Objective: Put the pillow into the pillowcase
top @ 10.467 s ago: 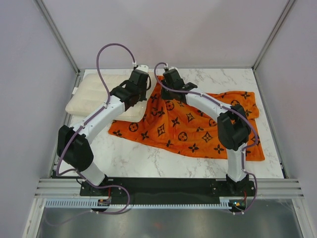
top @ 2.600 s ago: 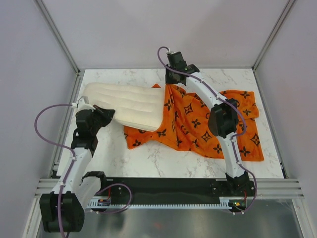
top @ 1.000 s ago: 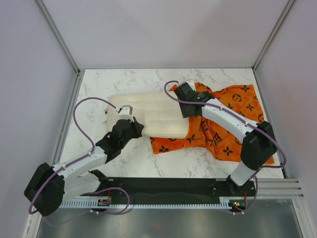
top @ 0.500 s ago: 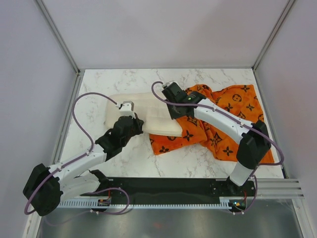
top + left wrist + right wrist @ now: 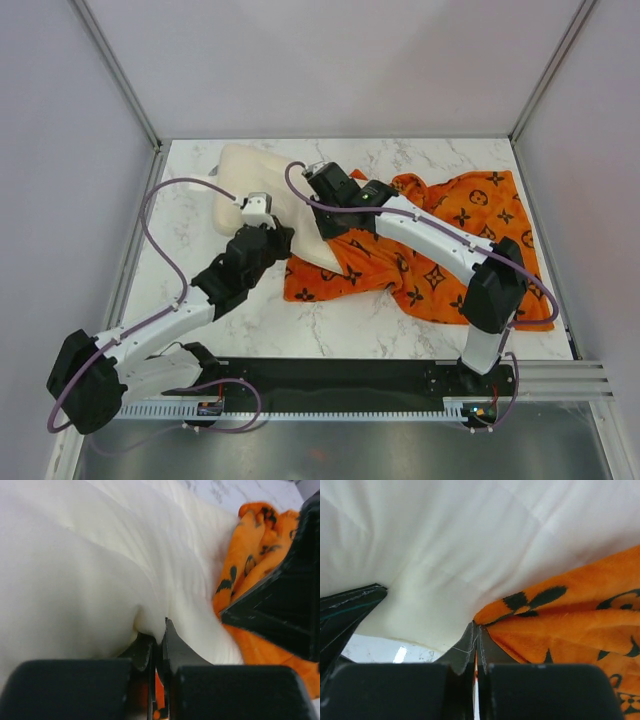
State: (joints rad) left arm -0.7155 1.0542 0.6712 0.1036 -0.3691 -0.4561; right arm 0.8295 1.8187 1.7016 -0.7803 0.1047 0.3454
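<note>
pillow [image 5: 245, 172] and pillowcase [image 5: 482, 196] block the middle, near tabletop [image 5: 350, 328] strip passable

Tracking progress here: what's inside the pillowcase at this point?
Nothing that shows. The pillow lies mostly outside, its right end against the bunched pillowcase. The right arm covers that spot, so whether the end is inside cannot be seen.
</note>
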